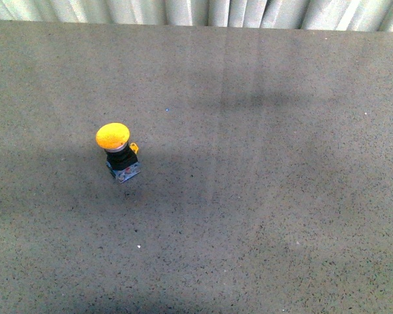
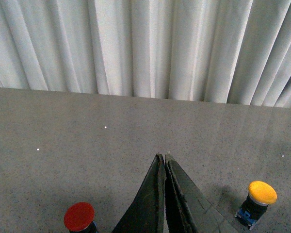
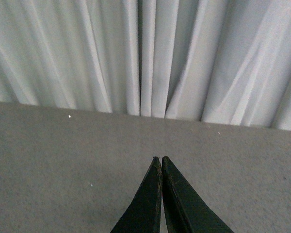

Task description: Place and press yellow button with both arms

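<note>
A grey speckled desk (image 1: 281, 196) runs back to a white pleated curtain (image 1: 196, 12) at twelve o'clock. The yellow button (image 1: 116, 149) stands upright at about nine o'clock of the front view's middle, in soft shadow. The left pincer (image 2: 164, 158) and right pincer (image 3: 160, 159) are both pressed together, gripping nothing. A red button (image 2: 79, 217) sits near the left pincer, across it from the yellow one.

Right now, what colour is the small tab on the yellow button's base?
Yellow: the tab on the yellow button shows best in the front view.
</note>
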